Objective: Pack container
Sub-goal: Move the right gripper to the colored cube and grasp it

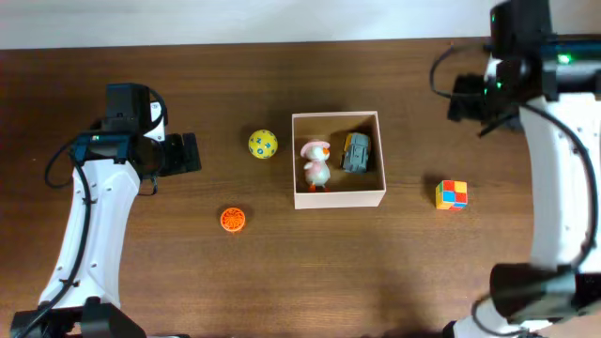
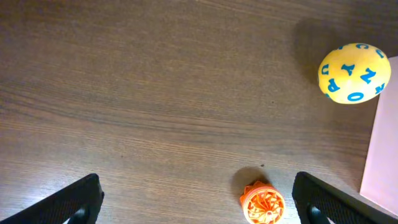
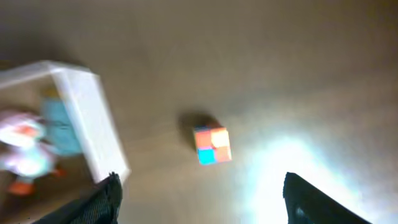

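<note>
The container (image 1: 339, 199) is a square white-walled box mid-table. It holds a pink and white duck toy (image 1: 316, 164) and a grey toy (image 1: 356, 152). A yellow ball with blue letters (image 1: 263, 144) and an orange wheel-like toy (image 1: 233, 219) lie on the table left of it. A multicoloured cube (image 1: 451, 194) lies to its right. My left gripper (image 2: 198, 208) is open and empty above the table, the orange toy (image 2: 262, 203) between its fingers' span. My right gripper (image 3: 202, 202) is open and empty, high over the cube (image 3: 212, 145); the container (image 3: 93, 124) shows at left.
The wooden table's far edge meets a white wall (image 1: 235, 19). The ball (image 2: 354, 73) and a container wall (image 2: 380, 155) show at the right of the left wrist view. Glare brightens the table (image 3: 292, 162) in the blurred right wrist view.
</note>
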You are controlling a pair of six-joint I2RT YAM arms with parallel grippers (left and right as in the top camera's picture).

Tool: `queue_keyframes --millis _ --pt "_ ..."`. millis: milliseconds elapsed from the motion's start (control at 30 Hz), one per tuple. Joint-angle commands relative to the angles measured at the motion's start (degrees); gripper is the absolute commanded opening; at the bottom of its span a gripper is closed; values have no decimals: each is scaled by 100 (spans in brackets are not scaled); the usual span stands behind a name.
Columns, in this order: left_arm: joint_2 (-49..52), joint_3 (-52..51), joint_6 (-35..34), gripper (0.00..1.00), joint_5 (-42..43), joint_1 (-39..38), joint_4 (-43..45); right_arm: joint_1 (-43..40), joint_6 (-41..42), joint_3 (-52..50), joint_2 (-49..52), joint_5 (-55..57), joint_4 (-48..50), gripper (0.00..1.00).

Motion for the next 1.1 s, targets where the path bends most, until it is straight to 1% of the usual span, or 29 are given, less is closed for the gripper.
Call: queue_keyframes --millis 0,100,233,333,400,533,600,633,733,800,833,867,1000,1067 --pt "24 101 76 99 -39 28 -2 -337 -656 -1150 188 -468 289 81" --pt "24 101 76 99 -39 28 -2 -505 -1056 -2120 188 -529 802 84" --pt "24 101 76 99 -39 28 -2 -734 -1150 -3283 188 -758 1593 88" --pt "24 101 76 99 -39 28 -2 -817 -1408 -3921 188 -1169 2037 88" --pt "24 101 76 99 -39 28 -2 -831 -1403 -4358 188 -1180 2420 88" --pt "24 101 76 99 -39 28 -2 -828 -1399 -4819 188 -1180 2979 87" --pt "24 101 76 99 -39 28 -2 -828 -1364 -4977 188 -1193 3261 81" --pt "24 101 76 99 -39 28 -2 -828 -1329 -5016 188 -1193 3348 81" --pt "24 101 76 99 -39 28 -2 -828 -1290 -5071 188 -1191 3532 67" --pt "24 101 76 99 -39 28 -2 -828 -1290 -5071 188 -1191 3587 63" --pt "24 101 76 99 -39 28 -2 -828 -1290 -5071 188 -1189 3591 60" --pt "24 101 76 99 -39 28 -2 -828 -1285 -5071 188 -1191 3598 54" --pt "24 101 76 99 -39 28 -2 -828 -1110 -5056 186 -1193 3593 47" --pt "24 101 76 99 -39 28 -2 -828 -1014 -4951 173 -1217 3486 44"
